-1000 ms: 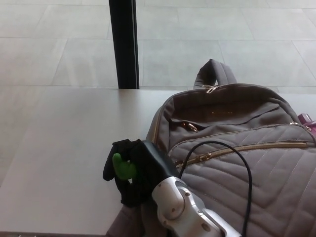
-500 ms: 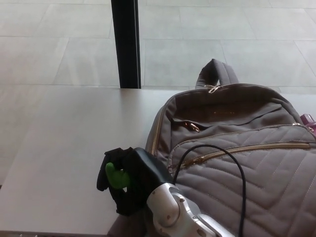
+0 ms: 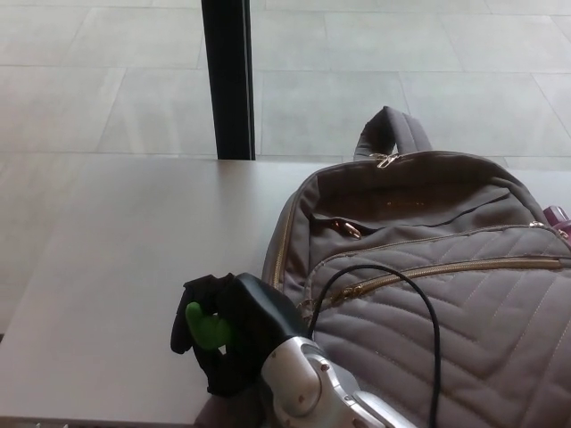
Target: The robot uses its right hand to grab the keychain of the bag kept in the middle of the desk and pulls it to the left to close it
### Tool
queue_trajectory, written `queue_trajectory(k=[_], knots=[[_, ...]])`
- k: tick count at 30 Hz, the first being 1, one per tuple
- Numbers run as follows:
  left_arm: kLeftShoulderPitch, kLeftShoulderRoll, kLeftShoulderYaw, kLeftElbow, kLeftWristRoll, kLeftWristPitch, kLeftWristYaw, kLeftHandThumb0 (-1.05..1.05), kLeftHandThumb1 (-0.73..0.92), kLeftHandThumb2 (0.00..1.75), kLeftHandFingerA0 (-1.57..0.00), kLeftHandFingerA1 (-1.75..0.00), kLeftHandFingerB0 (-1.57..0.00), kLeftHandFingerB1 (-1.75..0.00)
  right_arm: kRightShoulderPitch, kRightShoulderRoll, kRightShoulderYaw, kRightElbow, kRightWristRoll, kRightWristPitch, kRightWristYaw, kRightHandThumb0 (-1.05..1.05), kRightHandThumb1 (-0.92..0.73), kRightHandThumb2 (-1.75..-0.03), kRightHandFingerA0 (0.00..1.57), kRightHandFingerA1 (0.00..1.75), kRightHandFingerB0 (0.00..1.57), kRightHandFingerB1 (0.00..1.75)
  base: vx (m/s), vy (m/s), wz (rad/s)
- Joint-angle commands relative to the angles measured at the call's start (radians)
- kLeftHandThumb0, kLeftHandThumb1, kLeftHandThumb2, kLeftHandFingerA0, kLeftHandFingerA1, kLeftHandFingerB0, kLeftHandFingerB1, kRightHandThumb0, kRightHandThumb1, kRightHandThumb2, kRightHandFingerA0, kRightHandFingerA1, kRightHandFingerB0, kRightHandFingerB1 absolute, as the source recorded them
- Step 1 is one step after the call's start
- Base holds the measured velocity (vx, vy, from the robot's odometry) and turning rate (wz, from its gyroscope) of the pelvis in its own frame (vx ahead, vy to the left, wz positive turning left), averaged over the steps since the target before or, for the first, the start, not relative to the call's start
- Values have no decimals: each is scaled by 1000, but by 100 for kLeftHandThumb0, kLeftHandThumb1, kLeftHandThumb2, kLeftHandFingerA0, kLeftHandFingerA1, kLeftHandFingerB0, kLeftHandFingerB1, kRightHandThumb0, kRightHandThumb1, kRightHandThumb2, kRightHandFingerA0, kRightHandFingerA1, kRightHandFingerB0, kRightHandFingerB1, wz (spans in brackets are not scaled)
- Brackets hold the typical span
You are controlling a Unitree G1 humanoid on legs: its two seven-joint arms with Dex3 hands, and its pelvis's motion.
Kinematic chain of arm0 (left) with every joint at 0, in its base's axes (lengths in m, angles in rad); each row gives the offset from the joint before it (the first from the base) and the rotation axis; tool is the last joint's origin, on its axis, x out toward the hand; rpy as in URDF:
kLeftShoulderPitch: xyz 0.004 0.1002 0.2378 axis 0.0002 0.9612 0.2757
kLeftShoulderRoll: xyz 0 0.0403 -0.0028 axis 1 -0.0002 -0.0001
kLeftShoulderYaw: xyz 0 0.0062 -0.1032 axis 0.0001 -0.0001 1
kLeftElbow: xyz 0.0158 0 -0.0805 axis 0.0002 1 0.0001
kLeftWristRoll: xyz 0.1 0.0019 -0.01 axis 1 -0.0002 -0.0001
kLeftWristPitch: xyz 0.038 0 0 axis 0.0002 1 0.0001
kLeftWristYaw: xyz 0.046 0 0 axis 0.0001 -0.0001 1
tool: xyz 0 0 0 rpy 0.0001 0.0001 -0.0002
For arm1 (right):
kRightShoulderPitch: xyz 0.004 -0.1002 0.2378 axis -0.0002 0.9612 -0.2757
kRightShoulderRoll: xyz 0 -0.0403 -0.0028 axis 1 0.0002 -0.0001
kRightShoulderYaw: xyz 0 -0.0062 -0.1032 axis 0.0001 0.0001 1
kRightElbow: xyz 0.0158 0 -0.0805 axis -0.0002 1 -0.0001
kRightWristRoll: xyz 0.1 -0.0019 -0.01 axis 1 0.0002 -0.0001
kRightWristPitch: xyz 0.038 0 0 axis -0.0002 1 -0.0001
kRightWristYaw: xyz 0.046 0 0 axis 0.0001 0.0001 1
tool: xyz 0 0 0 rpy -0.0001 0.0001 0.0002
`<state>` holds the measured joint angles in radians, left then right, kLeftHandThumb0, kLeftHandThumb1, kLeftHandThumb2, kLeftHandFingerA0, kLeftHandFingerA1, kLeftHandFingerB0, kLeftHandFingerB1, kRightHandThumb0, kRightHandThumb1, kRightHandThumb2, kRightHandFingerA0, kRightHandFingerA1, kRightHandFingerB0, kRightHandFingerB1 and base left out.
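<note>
We see the grey worktop [image 3: 134,267] spreading out to the left of and beyond the fingers [image 3: 198,292]. The grey quilted bag [image 3: 446,339] lies on it just to the right of the fingers, with its carry handle at the far end. A black cable [image 3: 393,270] arcs over the bag, to the right of the fingers. Our right hand [image 3: 234,334] sits at the bag's near left corner. The fingers are clenched around the green keychain [image 3: 205,328], which shows between them.

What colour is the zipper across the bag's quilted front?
Gold zipper on a taupe bag, clearest in head view.
</note>
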<state>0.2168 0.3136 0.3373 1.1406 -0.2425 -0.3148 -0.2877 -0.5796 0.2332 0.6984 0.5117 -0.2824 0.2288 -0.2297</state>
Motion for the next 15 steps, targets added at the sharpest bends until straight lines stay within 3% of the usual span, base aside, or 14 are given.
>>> queue_trajectory(k=[1, 15], knots=[[11, 38, -3, -2, 28, -11, 16, -62, 92, 68, -79, -61, -61, -48, -17, 428, -5, 150, 82, 65, -10, -48, -36, -147, 102, 175, 96, 167, 0, 0, 0], [17, 49, -7, 3, 36, -6, 24, -62, 92, 68, -79, -61, -61, -48, -8, 425, -17, 170, 94, 40, -8, -48, -36, -147, 102, 175, 96, 167, -12, -3, 0]])
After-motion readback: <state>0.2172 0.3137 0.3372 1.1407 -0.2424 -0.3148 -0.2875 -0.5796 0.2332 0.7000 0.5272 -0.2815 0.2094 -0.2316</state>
